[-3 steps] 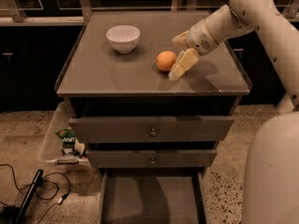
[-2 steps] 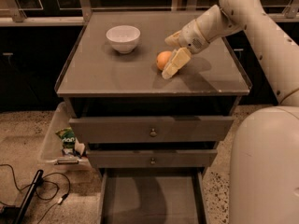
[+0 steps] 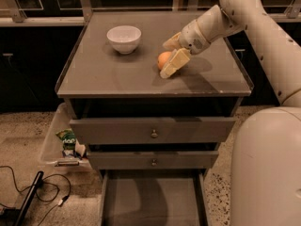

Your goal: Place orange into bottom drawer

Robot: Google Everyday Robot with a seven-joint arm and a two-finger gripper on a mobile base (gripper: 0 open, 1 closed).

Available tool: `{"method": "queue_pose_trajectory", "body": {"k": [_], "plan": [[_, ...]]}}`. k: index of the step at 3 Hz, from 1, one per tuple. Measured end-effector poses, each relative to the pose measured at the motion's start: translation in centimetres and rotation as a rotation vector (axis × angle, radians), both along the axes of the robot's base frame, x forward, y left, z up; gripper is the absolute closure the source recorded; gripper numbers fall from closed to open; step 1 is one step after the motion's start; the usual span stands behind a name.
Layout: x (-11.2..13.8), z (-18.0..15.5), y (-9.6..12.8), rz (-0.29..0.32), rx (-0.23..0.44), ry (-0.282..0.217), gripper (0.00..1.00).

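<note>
**One orange, sitting between spread fingers on the cabinet top**

One small round orange (image 3: pixel 162 58) lies on the grey cabinet top (image 3: pixel 117 76), a little right of the centre of the frame and well apart from the white bowl (image 3: pixel 124 37) at upper left. The gripper (image 3: pixel 165 60) reaches in from the upper right. Its two pale fingers are spread, one above the fruit and one below it, and they are not closed on it.

I judge the orange to be light and firm, with smooth skin, so it may roll or slip. It is best held across its widest part, with moderate force.

The lower finger covers the right part of the orange, so I cannot tell whether it already touches the skin. The bottom drawer (image 3: pixel 150 199) stands pulled out at lower centre. Its front is cut off by the lower edge of the frame.
</note>
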State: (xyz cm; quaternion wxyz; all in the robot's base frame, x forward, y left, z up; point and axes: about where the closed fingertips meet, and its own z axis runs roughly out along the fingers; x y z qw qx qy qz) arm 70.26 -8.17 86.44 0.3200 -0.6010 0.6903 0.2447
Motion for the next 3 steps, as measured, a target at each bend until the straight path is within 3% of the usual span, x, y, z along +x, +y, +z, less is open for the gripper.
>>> {"method": "queue_pose_trajectory", "body": {"k": [3], "plan": [[0.0,-0.01,0.01,0.0,0.0,0.0,0.87]]}}
